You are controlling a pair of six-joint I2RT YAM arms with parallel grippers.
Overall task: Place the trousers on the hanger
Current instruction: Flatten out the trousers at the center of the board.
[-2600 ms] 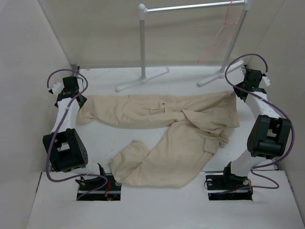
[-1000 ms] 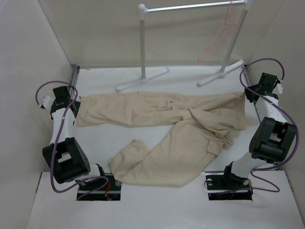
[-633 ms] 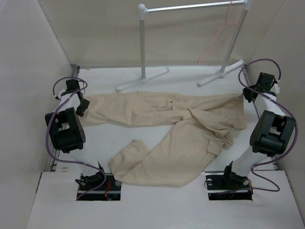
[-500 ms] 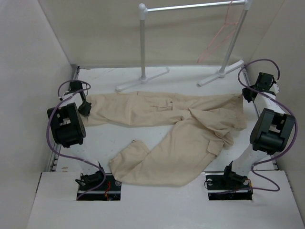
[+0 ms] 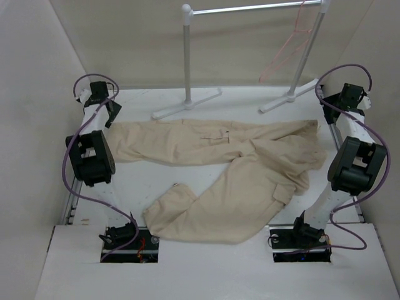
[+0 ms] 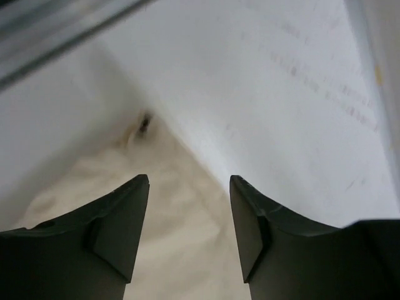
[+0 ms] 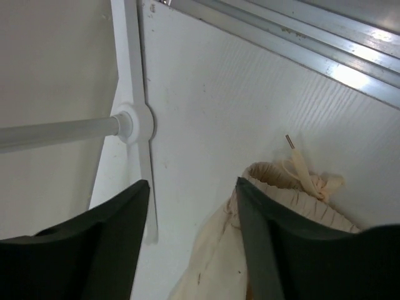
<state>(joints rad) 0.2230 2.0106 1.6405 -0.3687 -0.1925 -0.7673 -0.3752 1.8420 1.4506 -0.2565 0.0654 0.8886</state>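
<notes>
The beige trousers (image 5: pixel 237 169) lie flat on the white table, one leg stretched left, the other angled toward the near edge, the waist at the right. The pink hanger (image 5: pixel 284 53) hangs from the white rail at the far right, away from both arms. My left gripper (image 5: pixel 111 115) is open at the far-left corner, just past the leg's end; in the left wrist view the gripper (image 6: pixel 189 181) stands above the cloth (image 6: pixel 181 250) with nothing between its fingers. My right gripper (image 5: pixel 326 112) is open beside the waist; the right wrist view shows the gripper (image 7: pixel 194 182) next to the waistband and its drawstring (image 7: pixel 300 165).
The white rail stand (image 5: pixel 186 62) rises at the back, its two feet resting on the table; one foot (image 7: pixel 140 119) lies just beyond my right fingers. Beige walls close in left, right and behind. A metal track (image 7: pixel 300 37) runs along the table's right edge.
My right gripper was shut on the trousers' right end and has opened, letting go. Both arms have drawn back toward the far corners. The cloth lies stretched out wider than at first.
</notes>
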